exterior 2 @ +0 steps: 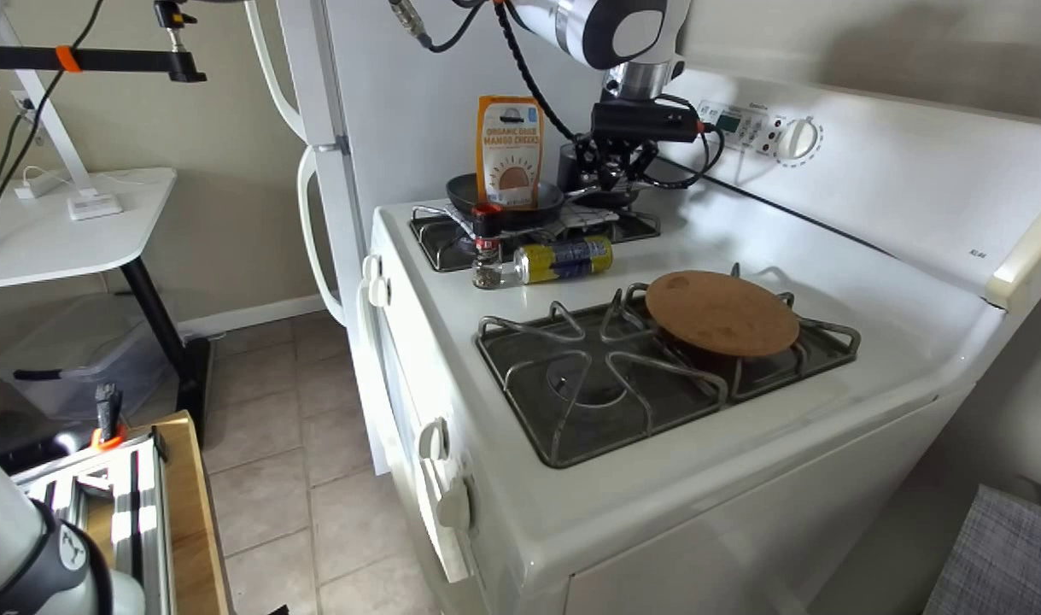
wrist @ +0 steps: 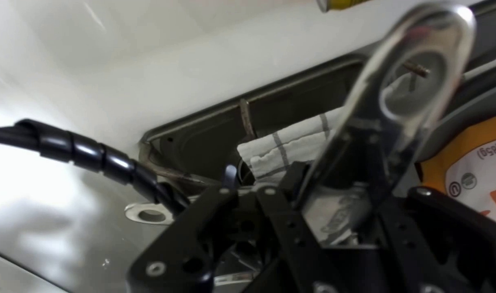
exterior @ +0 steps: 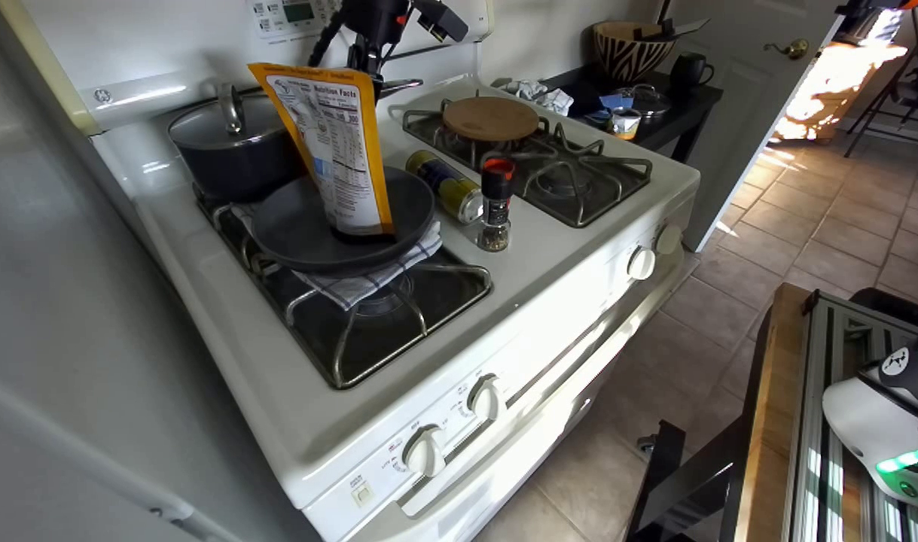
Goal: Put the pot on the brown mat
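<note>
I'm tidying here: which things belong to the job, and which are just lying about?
Job:
dark grey lidded metal pot
flat round brown mat

Lying about:
flat dark round pan
tall orange pouch
yellow-blue metal can
red-topped clear grinder
checked white cloth

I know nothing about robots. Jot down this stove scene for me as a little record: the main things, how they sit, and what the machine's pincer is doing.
Setting: white gas stove
Pot: dark, lidded, at the back
Brown mat: round, on another burner's grate
Pincer: shut, near the pot; whether it grips the metal handle beside it is unclear
Pan: dark, shallow, over a checked cloth
Mango pouch: standing in the pan
Can: lying on its side
Grinder: red-topped, upright
Status: pot not yet on the mat
</note>
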Motion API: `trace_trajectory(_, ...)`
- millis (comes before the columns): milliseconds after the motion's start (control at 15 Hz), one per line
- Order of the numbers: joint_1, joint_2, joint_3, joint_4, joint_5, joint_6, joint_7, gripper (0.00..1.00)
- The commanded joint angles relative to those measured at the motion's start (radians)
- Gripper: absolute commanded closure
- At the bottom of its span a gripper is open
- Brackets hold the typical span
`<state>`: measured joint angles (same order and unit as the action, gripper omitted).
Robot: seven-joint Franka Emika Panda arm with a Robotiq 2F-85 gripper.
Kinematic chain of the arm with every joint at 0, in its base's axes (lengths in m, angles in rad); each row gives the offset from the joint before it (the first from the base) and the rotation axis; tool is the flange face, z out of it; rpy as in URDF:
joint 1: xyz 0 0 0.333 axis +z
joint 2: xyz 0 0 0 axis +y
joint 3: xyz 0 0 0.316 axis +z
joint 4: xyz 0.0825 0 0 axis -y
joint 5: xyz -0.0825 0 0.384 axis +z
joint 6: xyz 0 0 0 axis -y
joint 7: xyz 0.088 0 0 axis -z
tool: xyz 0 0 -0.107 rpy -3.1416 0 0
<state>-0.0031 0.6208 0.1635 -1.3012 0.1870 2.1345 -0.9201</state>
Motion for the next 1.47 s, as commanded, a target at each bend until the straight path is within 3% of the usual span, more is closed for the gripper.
trace_trajectory(0, -0.003, 0.014, 0.008, 0.027, -0.01, -0.014, 0.018, 0.99)
trace_trajectory(467, -0.084, -0.003, 0.096, 0.0, 0.145, 0.1, -0.114, 0.99)
trace_trajectory(1000, -0.152, 0.008, 0.159, -0.01, 0.325, 0.093, -0.267, 0.99)
trace_trajectory(1400, -0.175, -0.003, 0.168, -0.045, 0.439, 0.109, -0.294, 0.99)
